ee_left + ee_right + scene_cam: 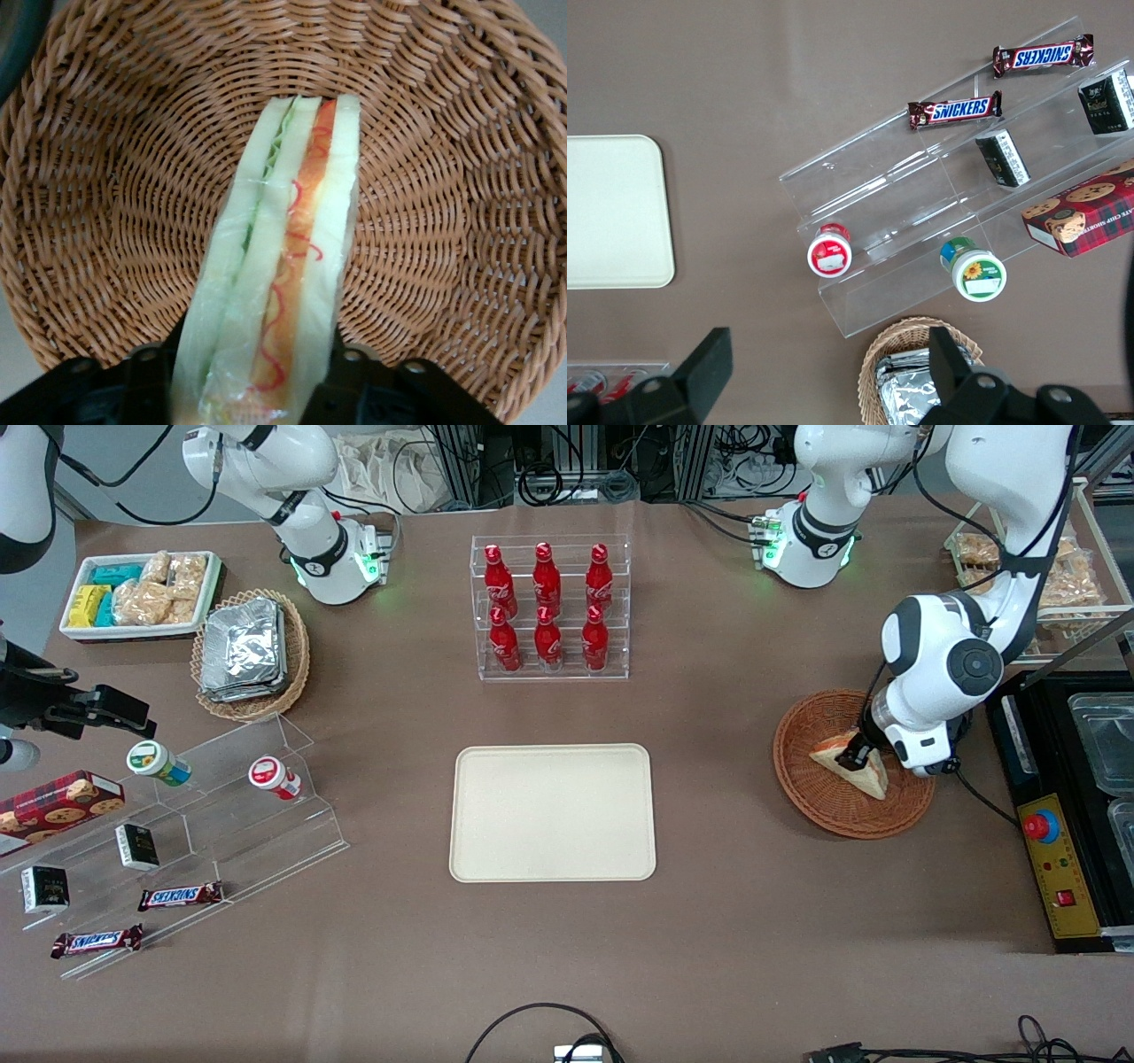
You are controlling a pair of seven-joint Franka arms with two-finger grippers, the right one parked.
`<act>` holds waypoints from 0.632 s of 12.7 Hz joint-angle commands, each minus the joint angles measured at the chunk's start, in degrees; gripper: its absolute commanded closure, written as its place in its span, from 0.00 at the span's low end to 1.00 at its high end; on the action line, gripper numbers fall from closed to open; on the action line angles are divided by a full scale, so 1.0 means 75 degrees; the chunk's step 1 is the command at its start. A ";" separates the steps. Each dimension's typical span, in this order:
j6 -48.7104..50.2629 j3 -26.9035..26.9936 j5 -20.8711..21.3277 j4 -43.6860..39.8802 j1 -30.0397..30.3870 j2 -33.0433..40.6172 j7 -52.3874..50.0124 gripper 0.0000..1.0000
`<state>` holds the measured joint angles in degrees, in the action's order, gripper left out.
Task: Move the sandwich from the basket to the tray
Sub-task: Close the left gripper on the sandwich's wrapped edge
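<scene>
End effector (858, 760) clamped on sandwich (283, 266) inside basket (802, 779); tray (553, 813) bare.

We note a brown-covered table (726, 921). On it rest the tray (552, 812), the basket (811, 793), a bottle rack (551, 609) and a clear stepped display (221, 815). The gripper (857, 756) sits inside the basket.

Working arm: reaches down over the basket (802, 779), elbow raised above it, forearm dropping steeply toward the basket's middle.
Wrist: bent down, directly above the basket's interior.
Gripper (858, 758): low inside the basket, pointing down at its floor.
Fingers (146, 376): dark, one on each flat face of the sandwich (283, 266), pressed against its wrap.
Grip: closed on the sandwich, at its wide end.
</scene>
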<state>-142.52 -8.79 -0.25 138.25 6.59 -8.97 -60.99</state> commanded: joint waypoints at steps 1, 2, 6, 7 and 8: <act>-0.0065 -0.0046 -0.0061 -0.0151 -0.0011 0.0046 -0.0177 1.00; 0.0005 -0.0058 -0.0049 -0.0233 -0.0046 0.0128 -0.0188 1.00; 0.2960 -0.0513 0.0103 -0.2265 -0.0222 0.0235 -0.0013 1.00; 0.3864 -0.0712 0.0150 -0.3027 -0.0222 0.0176 0.0092 1.00; 0.4534 -0.0842 0.0162 -0.3696 -0.0257 0.0060 0.0256 1.00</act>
<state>-118.04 -13.68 0.01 120.26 5.35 -7.15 -60.69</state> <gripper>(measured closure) 0.802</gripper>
